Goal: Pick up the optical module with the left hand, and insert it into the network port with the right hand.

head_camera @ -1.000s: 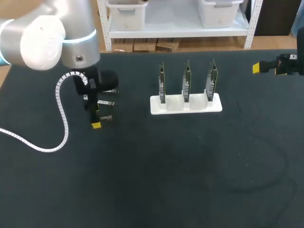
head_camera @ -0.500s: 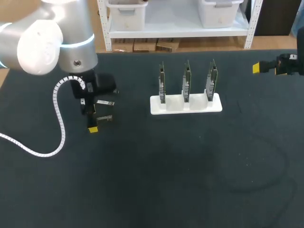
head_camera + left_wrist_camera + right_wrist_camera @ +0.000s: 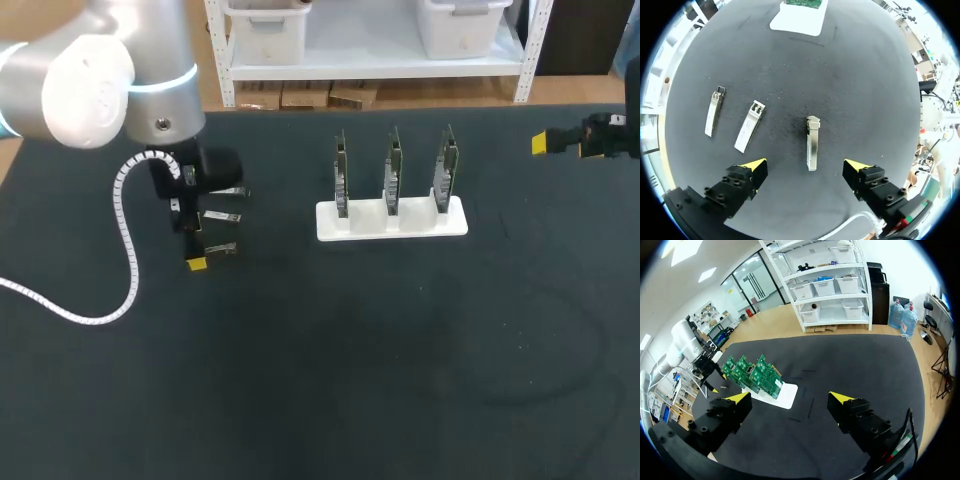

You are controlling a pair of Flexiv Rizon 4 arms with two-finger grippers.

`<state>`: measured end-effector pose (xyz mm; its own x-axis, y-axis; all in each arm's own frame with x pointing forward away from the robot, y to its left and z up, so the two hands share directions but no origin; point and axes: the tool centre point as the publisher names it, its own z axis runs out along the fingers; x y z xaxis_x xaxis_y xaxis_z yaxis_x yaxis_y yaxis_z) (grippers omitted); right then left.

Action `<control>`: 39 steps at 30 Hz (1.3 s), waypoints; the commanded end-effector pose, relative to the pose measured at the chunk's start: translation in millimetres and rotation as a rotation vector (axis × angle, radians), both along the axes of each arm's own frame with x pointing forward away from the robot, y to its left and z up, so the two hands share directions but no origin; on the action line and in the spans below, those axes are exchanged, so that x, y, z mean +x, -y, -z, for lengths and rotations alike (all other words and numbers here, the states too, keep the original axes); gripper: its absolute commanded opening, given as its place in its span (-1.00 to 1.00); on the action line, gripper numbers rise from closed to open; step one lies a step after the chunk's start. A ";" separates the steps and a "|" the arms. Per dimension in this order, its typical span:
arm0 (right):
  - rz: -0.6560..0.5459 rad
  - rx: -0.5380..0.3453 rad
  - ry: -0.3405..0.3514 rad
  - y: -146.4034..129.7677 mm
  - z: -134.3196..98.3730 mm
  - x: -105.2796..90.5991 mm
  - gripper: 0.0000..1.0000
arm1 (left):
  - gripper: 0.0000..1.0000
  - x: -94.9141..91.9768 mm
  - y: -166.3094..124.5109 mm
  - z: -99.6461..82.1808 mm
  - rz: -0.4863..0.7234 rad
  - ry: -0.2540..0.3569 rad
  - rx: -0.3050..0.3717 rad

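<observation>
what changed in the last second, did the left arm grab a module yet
Not yet. The left gripper shifted slightly to the left, over the optical modules, and took hold of nothing. It stays open, with one optical module lying untouched between its fingers. The other two modules, the white holder with its three boards and the right gripper stayed where they were.

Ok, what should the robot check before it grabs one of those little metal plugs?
1. Left gripper open: ok.
2. One plug lies between its fingers, not touched: ok.
3. Other two plugs lie off to one side, apart from the fingers: ok.
4. Right gripper open and empty: ok.
5. Green boards stand upright in the white stand: ok.
6. Sockets on the boards free: cannot tell.
</observation>
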<state>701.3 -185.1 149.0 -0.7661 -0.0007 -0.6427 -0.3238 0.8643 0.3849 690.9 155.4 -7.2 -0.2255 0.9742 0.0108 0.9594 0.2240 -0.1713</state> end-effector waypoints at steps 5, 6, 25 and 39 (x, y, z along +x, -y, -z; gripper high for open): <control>0.004 -0.004 0.000 -0.4 -1.2 -1.5 1.00 | -0.09 2.2 -2.3 5.2 0.012 -0.005 -0.011; 0.004 -0.004 0.000 -0.4 -1.2 -1.5 1.00 | -1.00 2.2 -2.3 5.3 0.013 -0.001 -0.011; 0.004 -0.004 0.000 -0.4 -1.2 -1.5 1.00 | -1.00 -14.4 -0.2 10.9 -0.021 -0.033 -0.028; 0.004 -0.004 0.000 -0.4 -1.2 -1.5 1.00 | 1.00 -34.7 25.7 -7.7 -0.008 -0.006 0.003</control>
<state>701.3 -185.1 149.0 -0.7661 -0.0008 -0.6427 -0.3238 0.8643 0.3849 666.0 131.8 -3.5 -0.2378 0.9713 0.0084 0.9519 0.2347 -0.1968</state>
